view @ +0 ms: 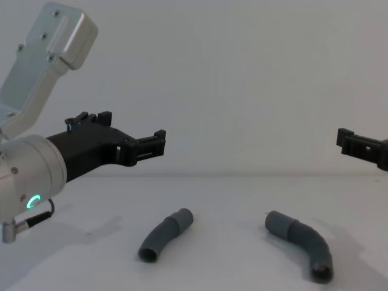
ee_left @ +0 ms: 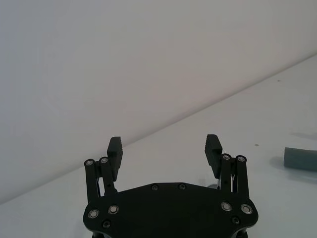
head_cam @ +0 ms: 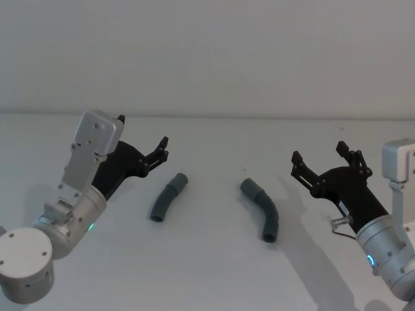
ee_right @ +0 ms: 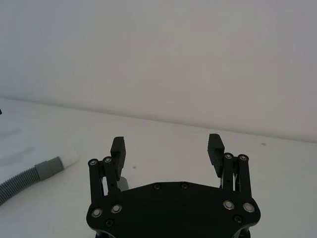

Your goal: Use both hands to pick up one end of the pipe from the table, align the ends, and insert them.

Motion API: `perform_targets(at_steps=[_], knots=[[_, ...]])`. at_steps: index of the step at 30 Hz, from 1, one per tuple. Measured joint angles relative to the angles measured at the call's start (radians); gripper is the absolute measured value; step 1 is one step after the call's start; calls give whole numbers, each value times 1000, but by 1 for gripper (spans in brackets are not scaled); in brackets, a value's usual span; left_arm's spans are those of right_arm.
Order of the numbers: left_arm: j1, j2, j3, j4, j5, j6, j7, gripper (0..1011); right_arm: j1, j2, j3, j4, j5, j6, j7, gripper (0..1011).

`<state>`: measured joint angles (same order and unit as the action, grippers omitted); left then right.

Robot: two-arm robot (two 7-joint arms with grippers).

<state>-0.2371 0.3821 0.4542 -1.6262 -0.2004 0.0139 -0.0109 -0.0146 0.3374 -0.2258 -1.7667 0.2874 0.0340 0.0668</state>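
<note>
Two dark-grey curved pieces of the pipe lie on the white table [head_cam: 207, 272], apart, their near ends facing each other across a gap. The left piece [head_cam: 168, 196] [view: 165, 235] shows an end at the left wrist view's edge [ee_left: 300, 158]. The right piece [head_cam: 261, 208] [view: 300, 244] lies beside it. My left gripper [head_cam: 144, 137] [ee_left: 164, 148] [view: 133, 128] hovers open and empty, left of and above the left piece. My right gripper [head_cam: 319, 154] [ee_right: 166, 148] [view: 357, 144] hovers open and empty, to the right of the right piece.
A grey ribbed hose [ee_right: 29, 176] with a smooth collar and a pale tip lies on the table far from my right gripper. A plain pale wall [head_cam: 207, 52] rises behind the table's far edge.
</note>
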Motion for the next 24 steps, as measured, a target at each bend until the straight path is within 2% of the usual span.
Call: perform_targets(at_steps=[24], knots=[[0,0,0,0,0,0,0,1001,0,0,0,0,0,0,0,1003]])
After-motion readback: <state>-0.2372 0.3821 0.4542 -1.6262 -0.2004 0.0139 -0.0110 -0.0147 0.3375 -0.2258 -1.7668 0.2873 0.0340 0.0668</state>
